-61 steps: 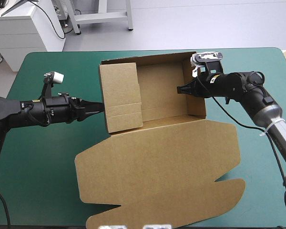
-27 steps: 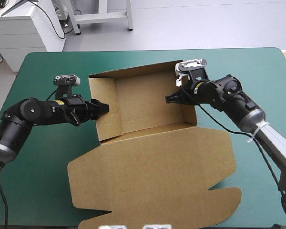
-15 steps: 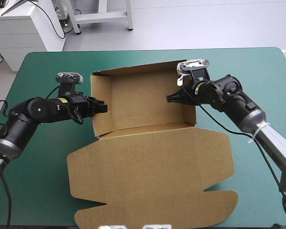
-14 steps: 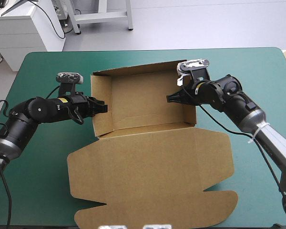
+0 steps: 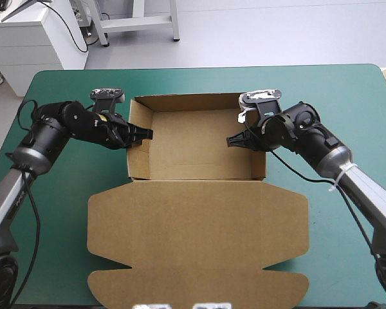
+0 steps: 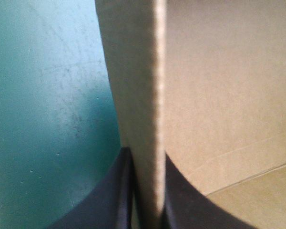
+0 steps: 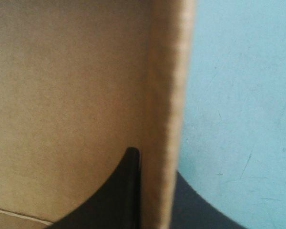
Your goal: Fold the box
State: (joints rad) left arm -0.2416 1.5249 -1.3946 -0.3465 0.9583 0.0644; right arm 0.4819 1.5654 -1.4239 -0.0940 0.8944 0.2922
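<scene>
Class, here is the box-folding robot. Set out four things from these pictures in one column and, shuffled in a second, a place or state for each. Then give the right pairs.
Things
1. left claw
2. right claw
3. lid
4. tray

Places or states
a. lies flat on the teal-green cover, on the robot's side
b. shut on the right wall
c. open-topped, walls raised, beyond the lid
d. shut on the left wall

Pairs: 1-d, 2-b, 3-a, 4-c

The brown box (image 5: 198, 193) is standing as an open tray with all four walls raised, in the middle of the tabletop (image 5: 347, 90), nearer its far edge. Its wide lid (image 5: 198, 238) is lying flat, reaching toward the tabletop's near edge.
</scene>
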